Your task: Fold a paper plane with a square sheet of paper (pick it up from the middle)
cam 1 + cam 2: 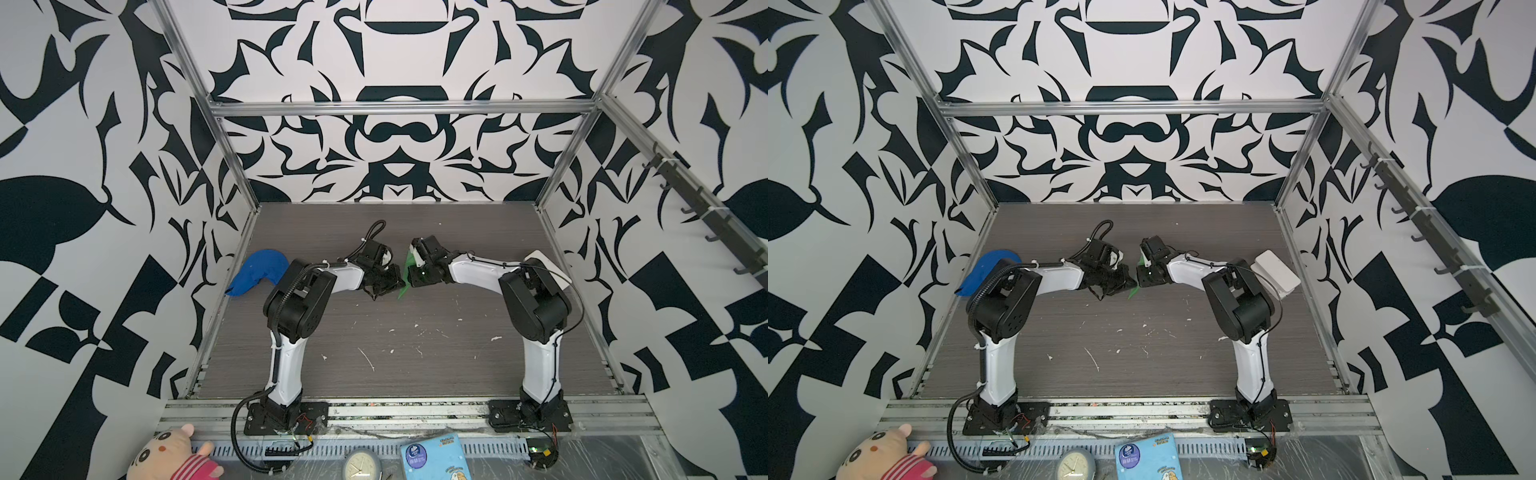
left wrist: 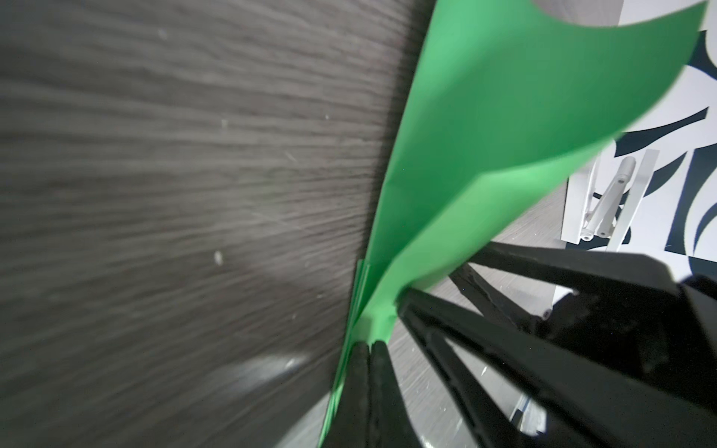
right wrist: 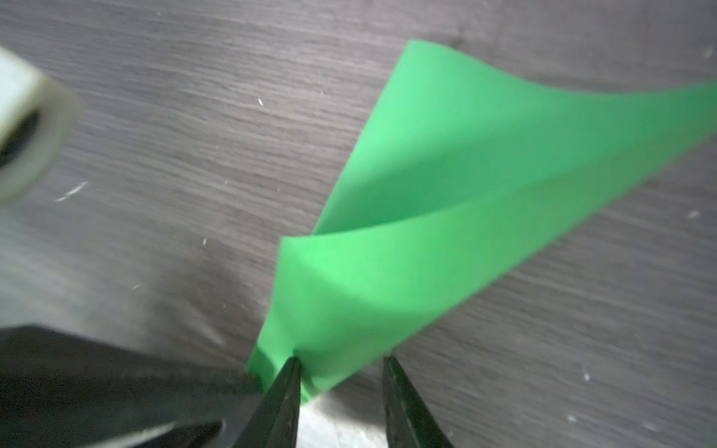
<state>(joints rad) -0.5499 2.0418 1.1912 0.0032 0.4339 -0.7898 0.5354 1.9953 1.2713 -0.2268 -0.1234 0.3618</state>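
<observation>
The green paper [image 1: 408, 266] stands just twelve o'clock of centre on the table [image 1: 415, 365]. From nine o'clock the left gripper [image 2: 370, 345] pinches its folded edge tight. From three o'clock the right gripper [image 3: 339, 360] has its fingers apart, astride the paper. It should close squarely on the crease before anything pulls.

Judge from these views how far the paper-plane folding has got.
Done: the green paper is picked up and folded into overlapping layers. In hand: the left end effector is shut on its folded edge, while the right end effector stands open around a corner. Left: probably the final creases; no finished dart shows yet.
</observation>
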